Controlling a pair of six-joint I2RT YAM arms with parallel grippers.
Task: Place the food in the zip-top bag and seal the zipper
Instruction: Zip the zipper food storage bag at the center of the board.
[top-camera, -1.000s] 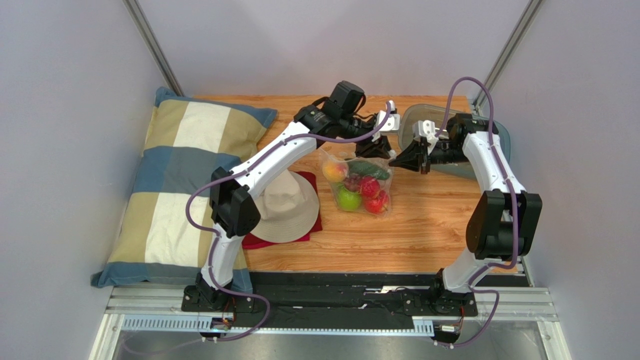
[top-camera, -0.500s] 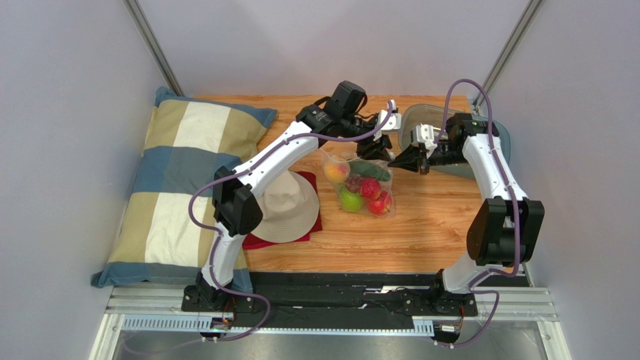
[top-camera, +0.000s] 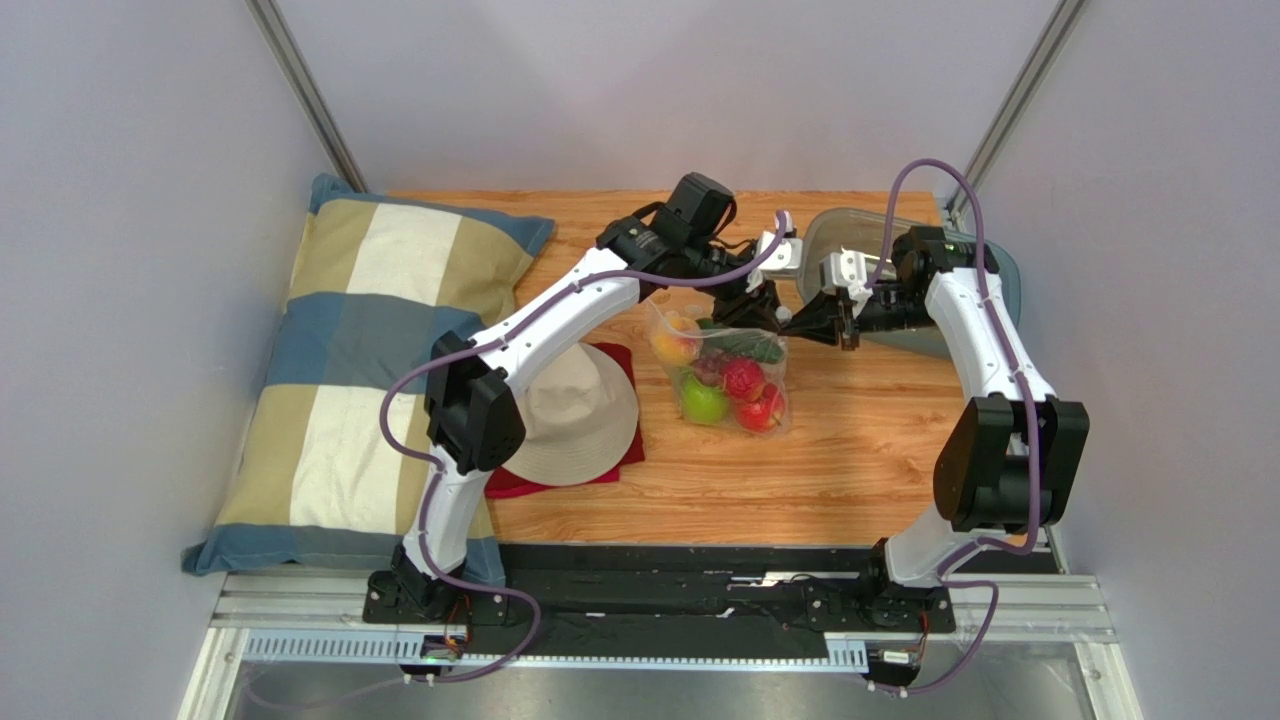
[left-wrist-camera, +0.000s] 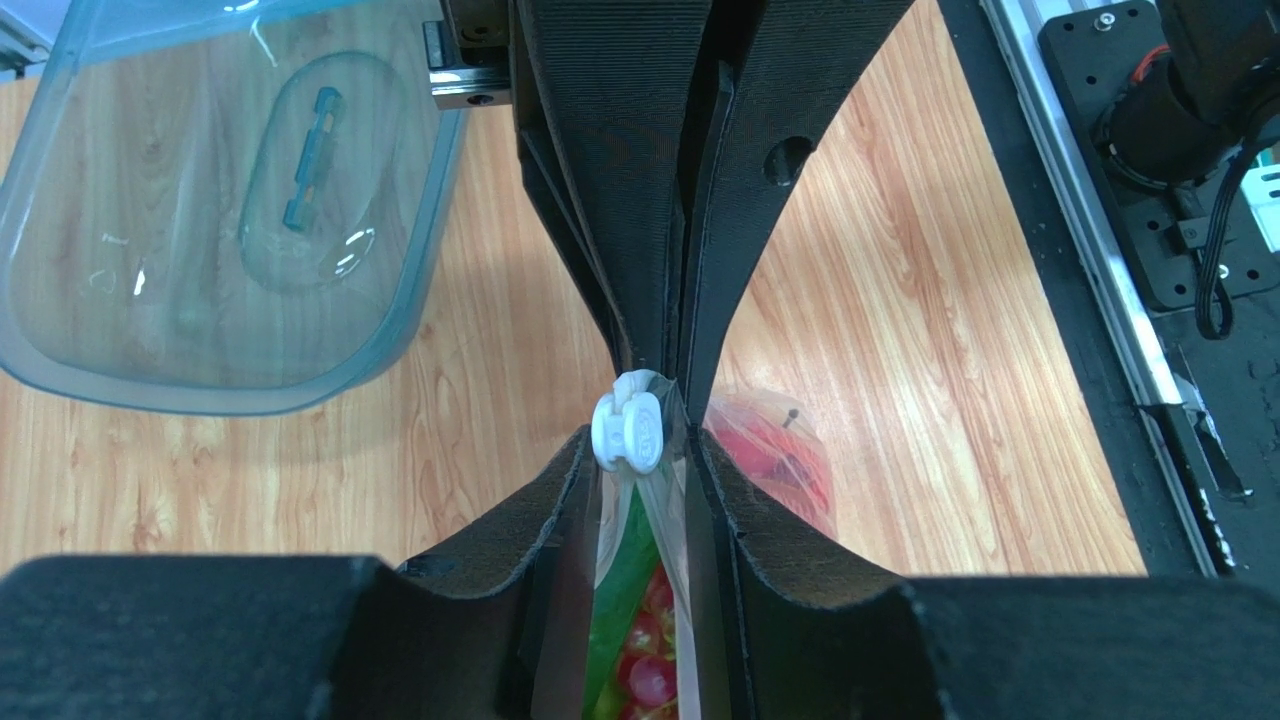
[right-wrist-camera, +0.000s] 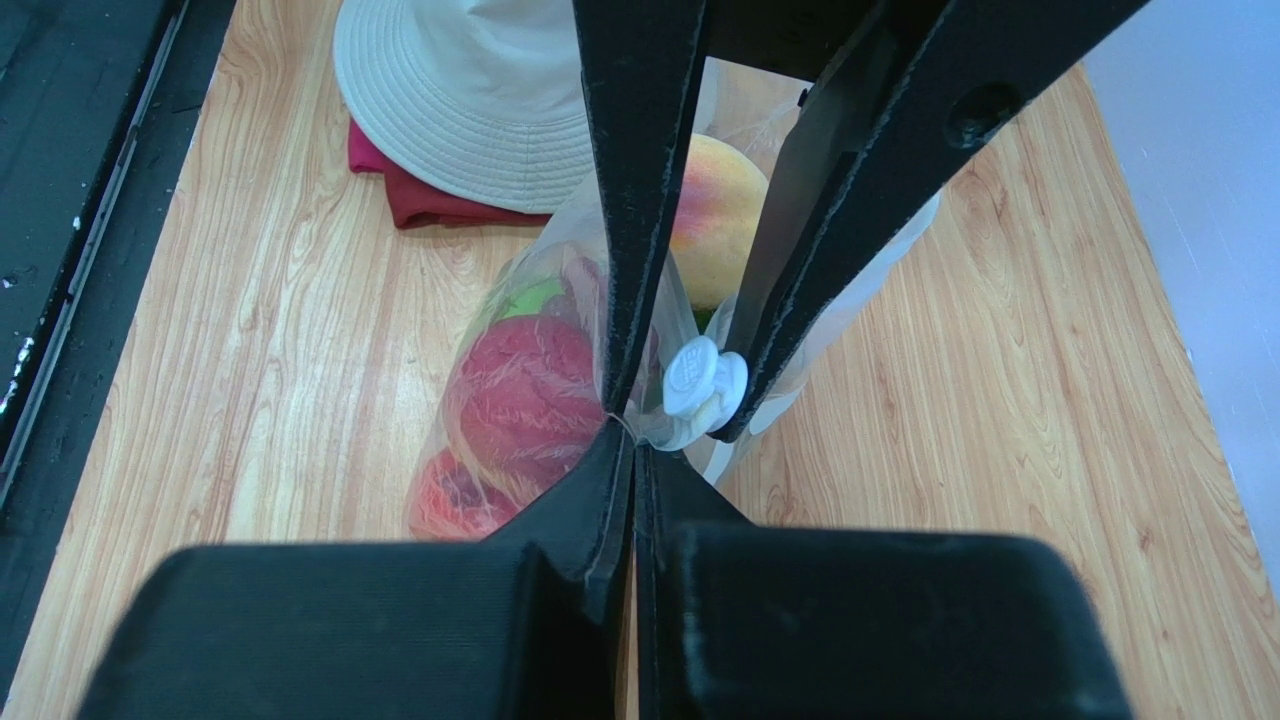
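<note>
clear floppy plastic zip-top bag (top-camera: 721, 360) hangs above the wooden tabletop (top-camera: 842, 450) just on the near side of both claws, with its mouth edge held up between them. food is inside the bag: green ball (top-camera: 696, 399), red balls (top-camera: 741, 377), orange ball (top-camera: 673, 339), dark green long piece (top-camera: 744, 345), purple-red grapes (left-wrist-camera: 646, 678).

left claw (left-wrist-camera: 640, 447) is narrow, fingertips on either side of the white plastic zipper slider (left-wrist-camera: 627, 431) at the bag's mouth. right claw (right-wrist-camera: 633, 438) is pinched fully together on the bag's top edge, right beside the slider and tip to tip with the left claw.

grey-blue translucent oval plastic tray (left-wrist-camera: 150, 300) sits just beyond the right claw, partly under that wrist. a small blue mark shows in its middle, can't tell what it is.

beige fabric bucket hat (top-camera: 571, 413) is left of the left claw, nearer the arm bases and just beside the bag. it sits on a dark red folded cloth (top-camera: 526, 483), and the left arm reaches over it. blue, tan and white checked pillow (top-camera: 361, 360) lies further left, along the tabletop's left edge.
</note>
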